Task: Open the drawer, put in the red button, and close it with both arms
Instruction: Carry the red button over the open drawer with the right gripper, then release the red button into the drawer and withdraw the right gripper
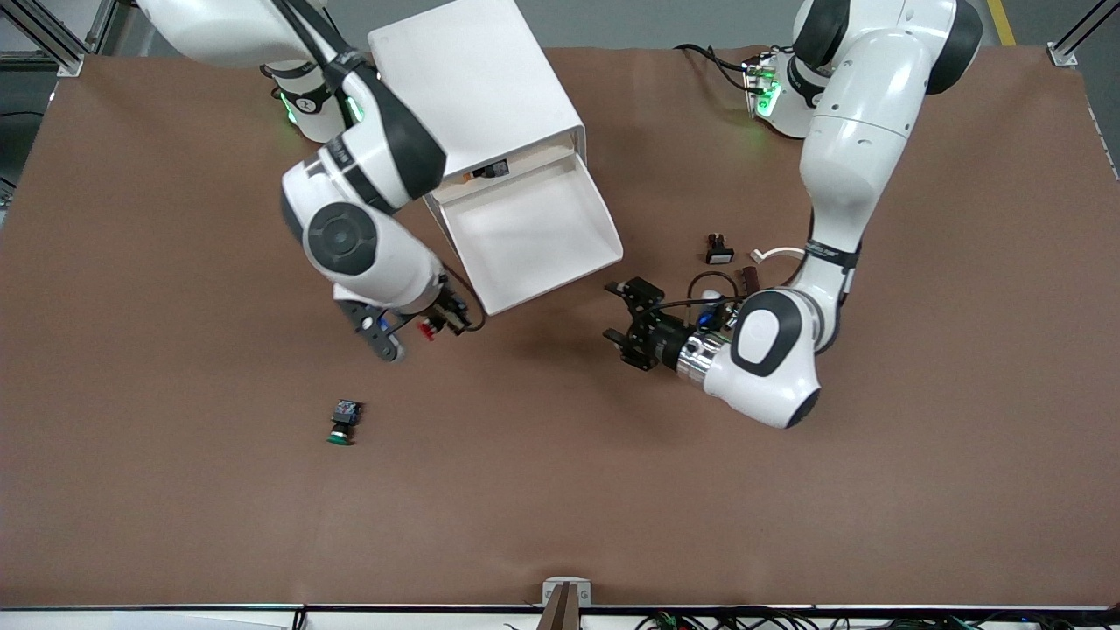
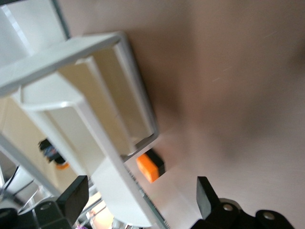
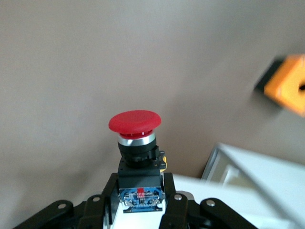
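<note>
Now your right end effector (image 3: 138, 210) grips the red button (image 3: 135, 122) beside the open drawer (image 1: 560, 267): lift it over the front wall before releasing. The left end effector (image 1: 626, 324) (fingers spread, empty) hovers over the counter (image 1: 787, 507) by the drawer's front.

Red button (image 3: 137, 157): round red mushroom cap, silver collar, black body, blue back. Clamped between right gripper (image 3: 139, 198) jaws at body, cap pointing away from wrist, off table. Front view: button (image 1: 428, 328) just beside open white drawer (image 1: 534, 232) front corner.
</note>
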`<act>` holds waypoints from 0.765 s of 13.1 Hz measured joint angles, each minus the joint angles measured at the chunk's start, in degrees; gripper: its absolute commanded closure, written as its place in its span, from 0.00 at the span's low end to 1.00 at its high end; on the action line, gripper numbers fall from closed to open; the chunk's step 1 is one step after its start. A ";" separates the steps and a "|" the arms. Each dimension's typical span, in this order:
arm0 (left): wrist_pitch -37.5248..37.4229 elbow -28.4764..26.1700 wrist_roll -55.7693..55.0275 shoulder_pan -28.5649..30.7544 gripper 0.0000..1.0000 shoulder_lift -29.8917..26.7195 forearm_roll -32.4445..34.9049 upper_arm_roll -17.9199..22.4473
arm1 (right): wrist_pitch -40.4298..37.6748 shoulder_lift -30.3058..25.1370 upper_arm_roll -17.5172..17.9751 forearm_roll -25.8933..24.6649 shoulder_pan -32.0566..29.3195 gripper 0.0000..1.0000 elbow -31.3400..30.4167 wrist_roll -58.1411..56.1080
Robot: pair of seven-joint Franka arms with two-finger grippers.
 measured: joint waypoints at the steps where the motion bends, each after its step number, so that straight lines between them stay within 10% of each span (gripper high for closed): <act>1: -0.03 0.80 0.94 0.20 0.01 -0.43 3.36 1.15 | 0.13 0.00 1.76 0.01 0.25 0.96 -0.06 4.62; 10: 0.70 3.19 19.78 0.57 0.01 -3.58 24.83 8.60 | 16.56 0.14 3.18 -0.04 7.28 0.81 -8.74 28.17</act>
